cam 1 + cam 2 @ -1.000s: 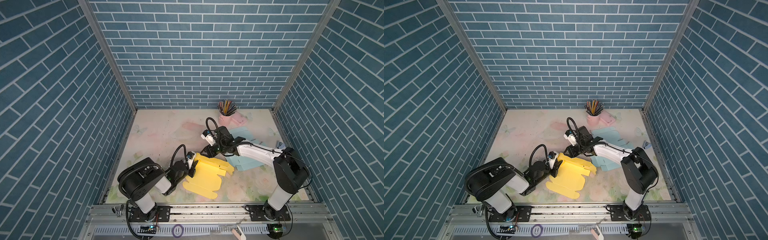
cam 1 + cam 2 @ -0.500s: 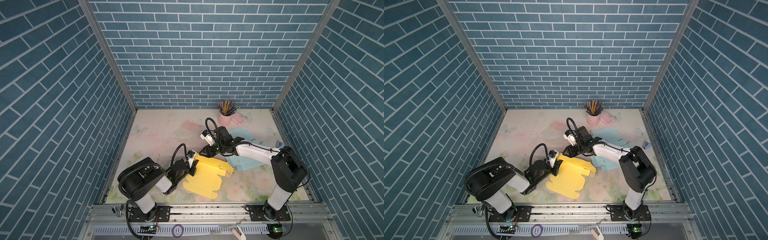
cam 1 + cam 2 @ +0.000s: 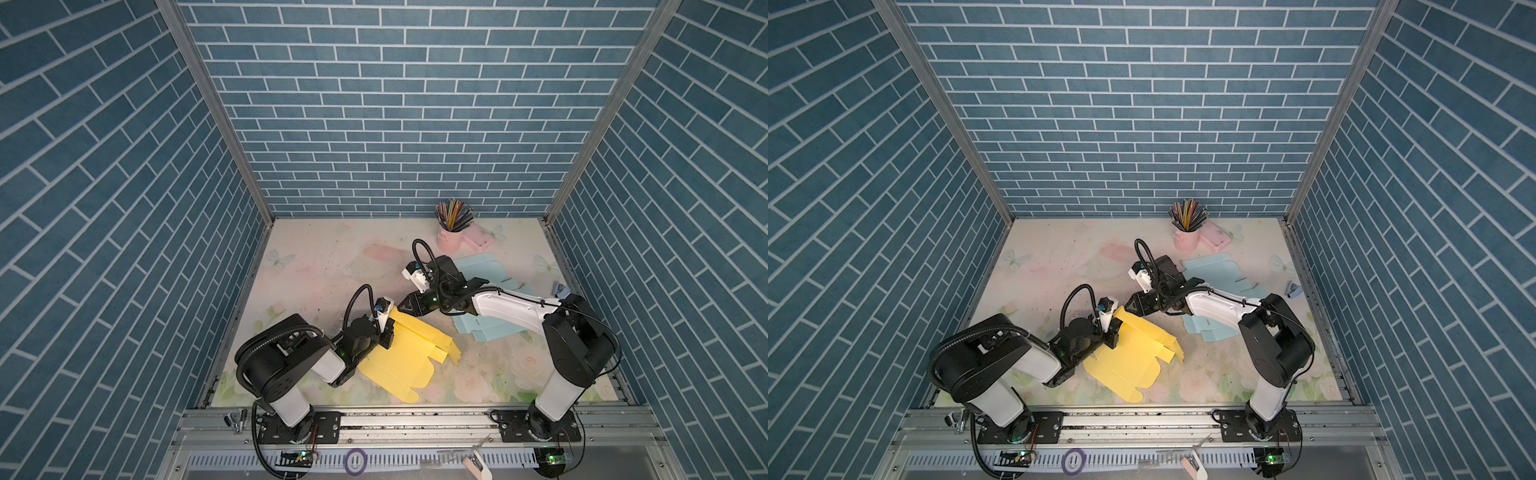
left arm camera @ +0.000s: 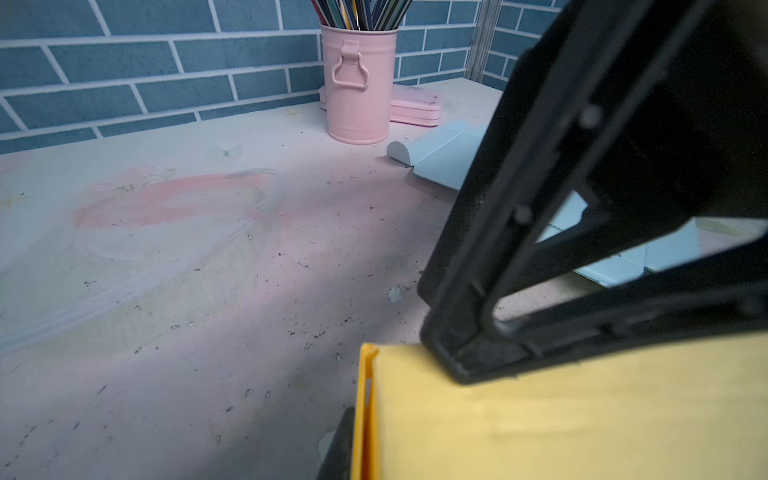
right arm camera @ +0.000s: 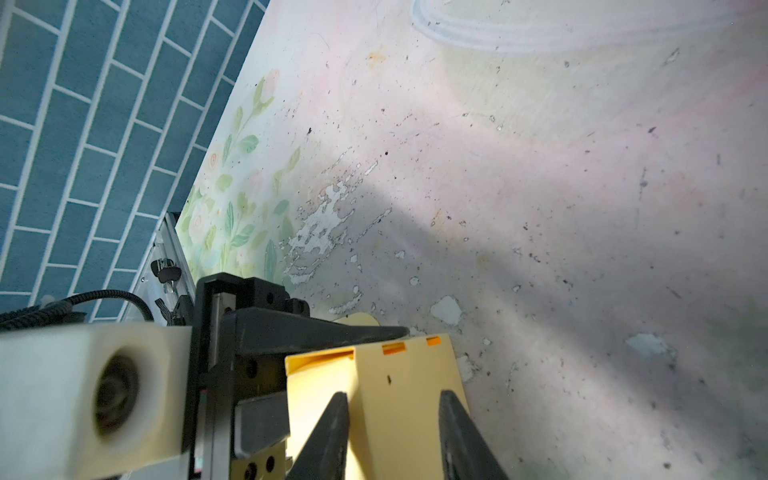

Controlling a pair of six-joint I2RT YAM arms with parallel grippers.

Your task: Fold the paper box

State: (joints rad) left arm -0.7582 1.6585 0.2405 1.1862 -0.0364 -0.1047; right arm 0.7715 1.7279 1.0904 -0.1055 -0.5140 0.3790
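Right wrist: claw (image 5: pixel 394 395) half-open over paper box (image 5: pixel 409 361)

Both top views: high up, whole table (image 3: pixel 316 266). Wrist cams close: L faces 1 o'clock, R 8 o'clock; both share yellow paper box (image 4: pixel 582 424).

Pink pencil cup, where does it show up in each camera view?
In both top views: pink pencil cup far back, right of centre.
Left wrist: top of the picture, near the middle.
Right wrist: not in it.
Shared landmark: yellow paper box, in all four views.
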